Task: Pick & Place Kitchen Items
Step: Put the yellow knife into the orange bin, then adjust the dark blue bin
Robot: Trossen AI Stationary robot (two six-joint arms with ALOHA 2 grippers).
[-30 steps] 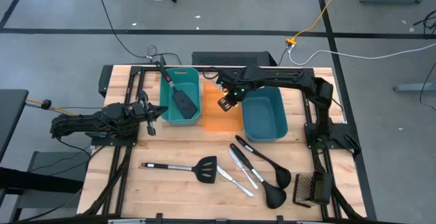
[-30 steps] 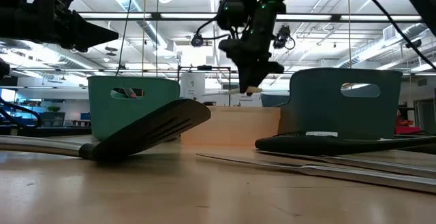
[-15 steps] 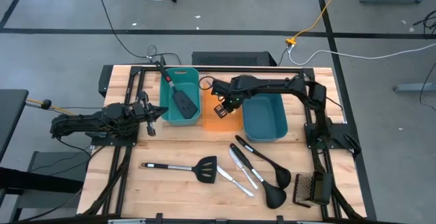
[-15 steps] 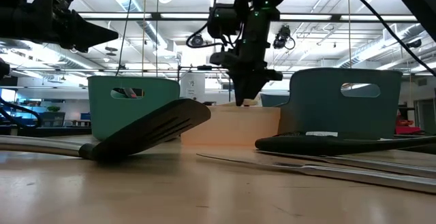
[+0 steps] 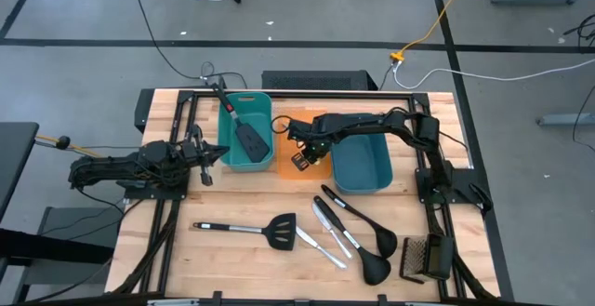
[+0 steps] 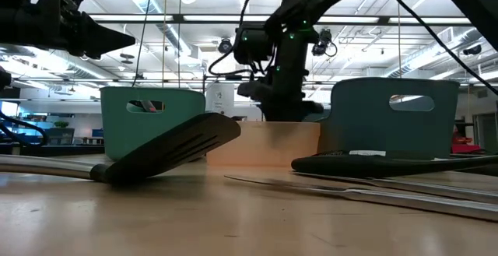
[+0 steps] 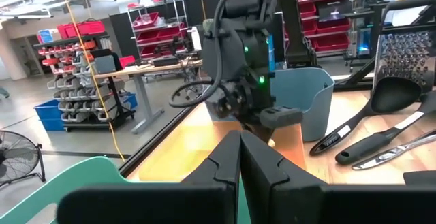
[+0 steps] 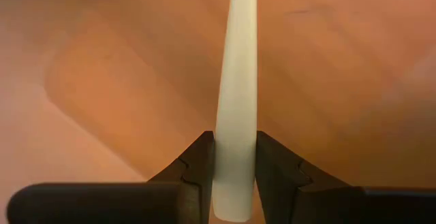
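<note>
Pale yellow plastic fills the middle of the right wrist view: a table knife point(image 8: 236, 115) is clamped between the two dark fingers point(image 8: 197, 163) of the right claw point(image 8: 235, 173), with the orange tub point(image 8: 102, 81) floor directly behind it. The high view shows what that close picture cannot, namely that the right claw point(image 5: 304, 153) reaches over the orange tub point(image 5: 299, 169), which sits between the teal tub point(image 5: 246, 159) and the blue tub point(image 5: 363, 157) at the far side of the wooden counter point(image 5: 232, 259); the knife itself is too small to make out there. The low view places the right claw point(image 6: 282, 116) down behind the orange tub's near wall point(image 6: 264, 143), its fingertips hidden. One black slotted spatula point(image 5: 244, 131) lies in the teal tub. On the near part of the counter lie a second slotted spatula point(image 5: 251, 230), two silver table knives point(image 5: 325, 232) and two black ladles point(image 5: 367, 236), with a dark grater point(image 5: 420, 257) beside them at the right edge. The left claw point(image 5: 206, 154) waits above the counter's left side, just beside the teal tub; the left wrist view shows its fingers point(image 7: 228, 163) pressed together, closed on nothing, and also shows the right arm point(image 7: 242, 54) over the orange tub beyond.
</note>
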